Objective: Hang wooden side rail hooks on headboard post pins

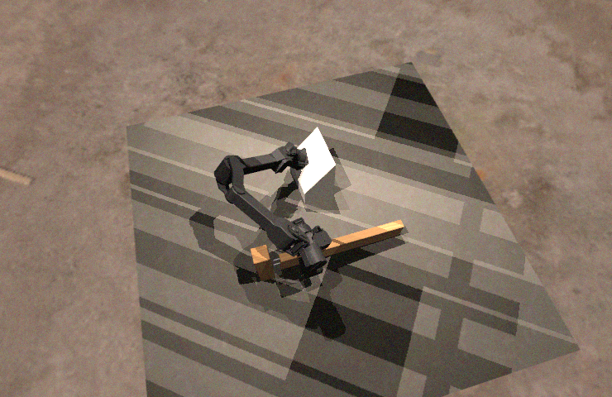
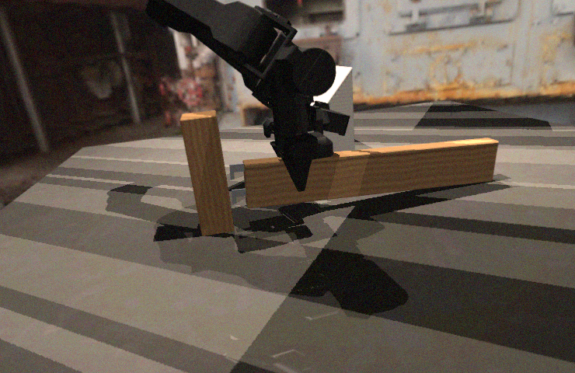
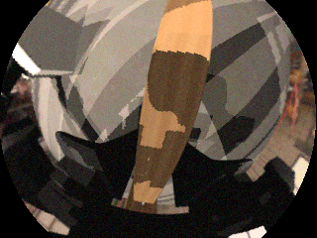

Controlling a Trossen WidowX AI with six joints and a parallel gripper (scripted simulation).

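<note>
Beside the post (image 1: pixel 265 270) (image 2: pixel 207 176), jaws (image 1: pixel 311 275) (image 2: pixel 300 186) clamping rail (image 1: pixel 365 238) (image 2: pixel 411 167) (image 3: pixel 180 79)

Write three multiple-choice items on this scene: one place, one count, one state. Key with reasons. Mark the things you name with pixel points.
1. Where is the post relative to the rail?
A) beside its far end
B) beside its hooked end
C) under its middle

2. How many steel hooks show on the rail's end?
A) none
B) two
C) five

3. What state is the gripper in?
A) shut on the rail
B) open above the rail
C) shut on the post

1 B: the upright post (image 1: pixel 265 270) (image 2: pixel 207 173) stands next to the end with the hooks.
2 B: the exterior view shows an upper and a lower hook between post and rail.
3 A: the fingers of the gripper (image 2: pixel 300 176) straddle the wooden rail (image 1: pixel 365 237) (image 2: pixel 420 165) (image 3: pixel 178 84) near its hooked end.
</note>
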